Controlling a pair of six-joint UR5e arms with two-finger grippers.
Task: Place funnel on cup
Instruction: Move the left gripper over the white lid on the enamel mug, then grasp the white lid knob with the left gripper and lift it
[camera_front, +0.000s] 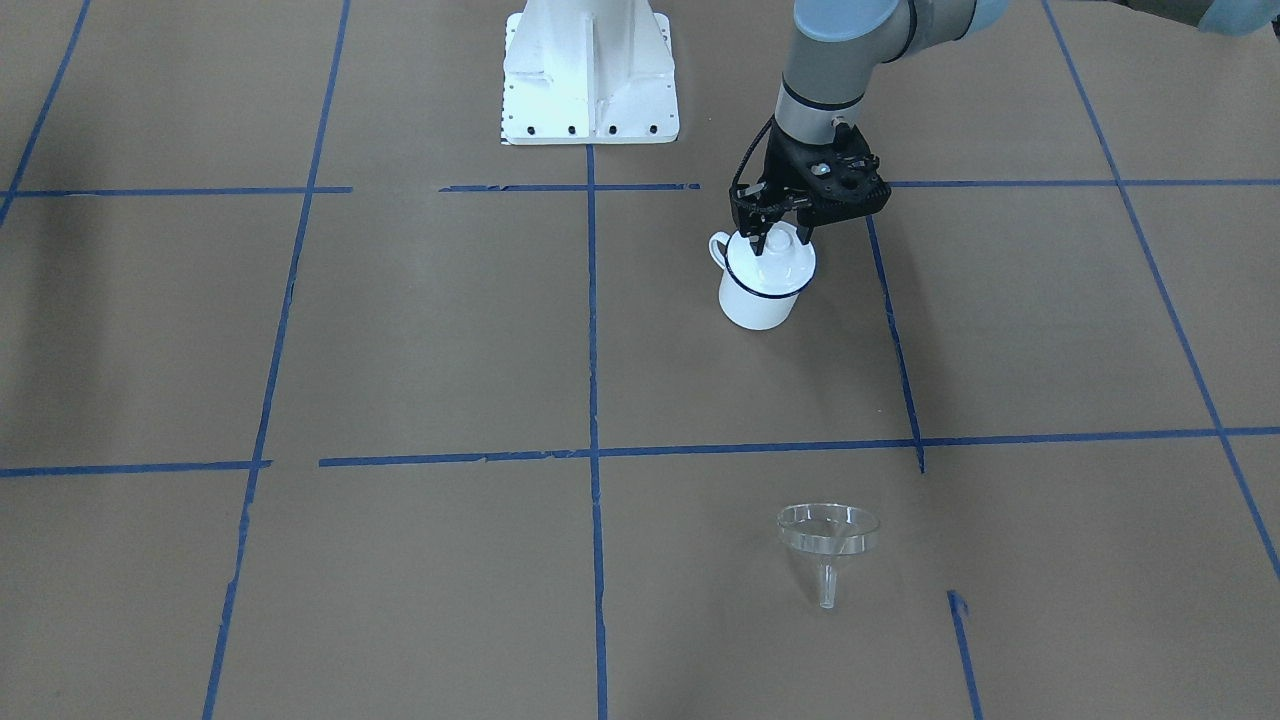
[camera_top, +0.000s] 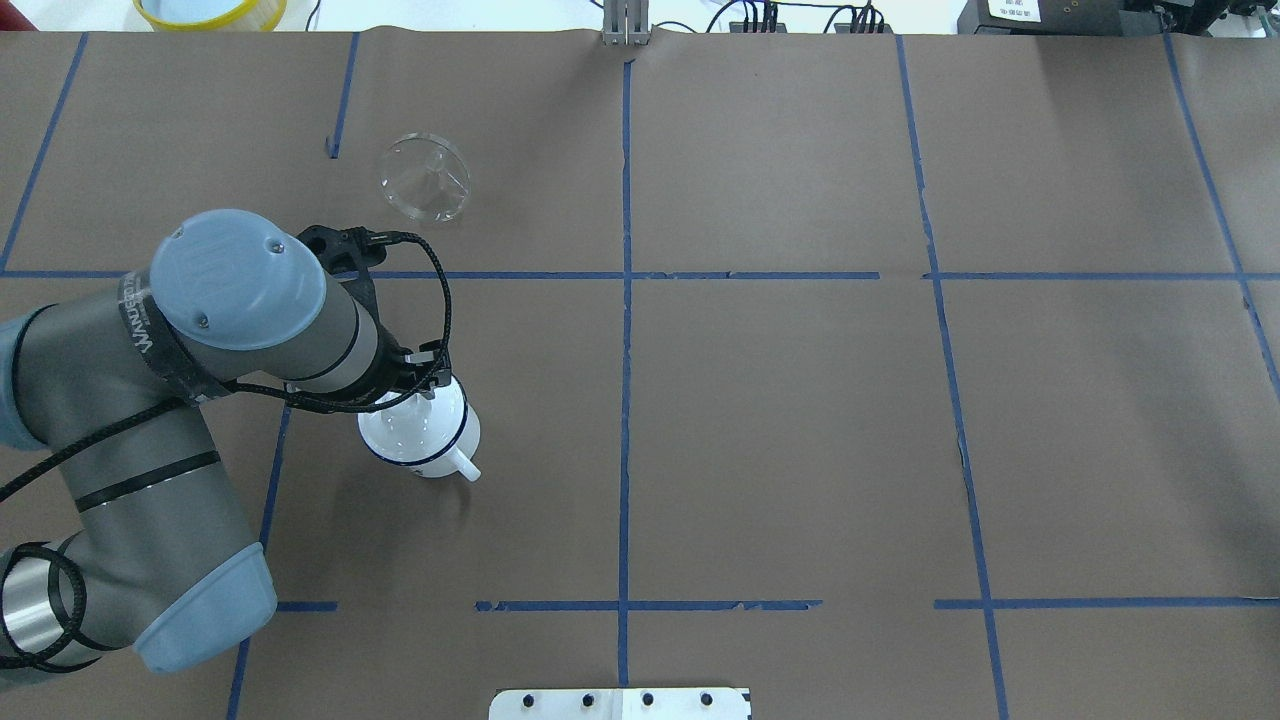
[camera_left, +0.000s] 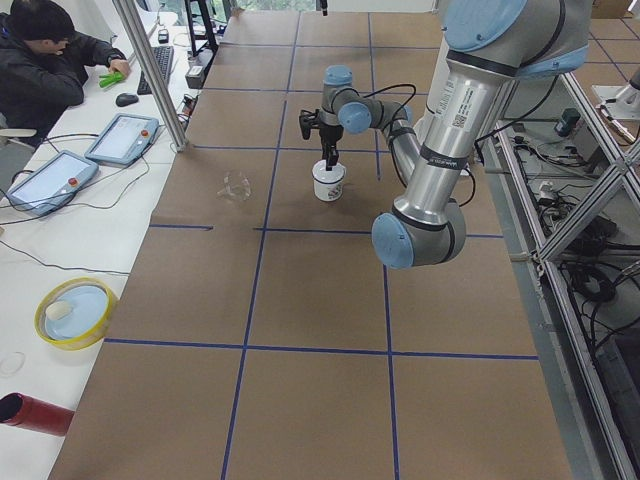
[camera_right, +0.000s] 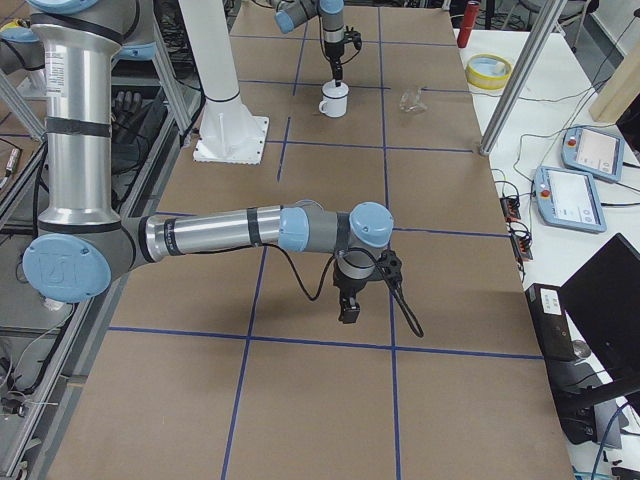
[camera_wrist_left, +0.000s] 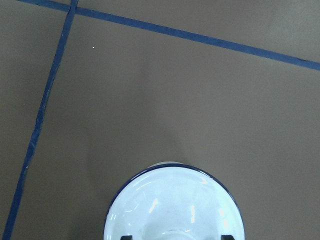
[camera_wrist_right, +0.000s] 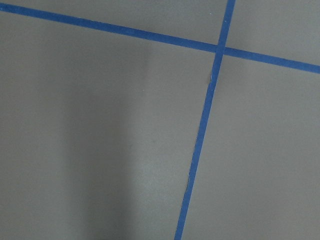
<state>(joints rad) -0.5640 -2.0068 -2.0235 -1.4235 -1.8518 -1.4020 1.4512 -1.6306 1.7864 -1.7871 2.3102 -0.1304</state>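
The left gripper hangs over a lidded white enamel mug.
Its jaws stand apart, seemingly straddling the knob of the lid; the clear funnel lies on the surface, well apart; the right gripper is too distant to tell.

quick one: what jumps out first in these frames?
The left gripper hangs over the cup, straddling the knob of a white lid that sits on it. The clear funnel lies alone, well apart, toward the operators' side. The right gripper hovers far from both.
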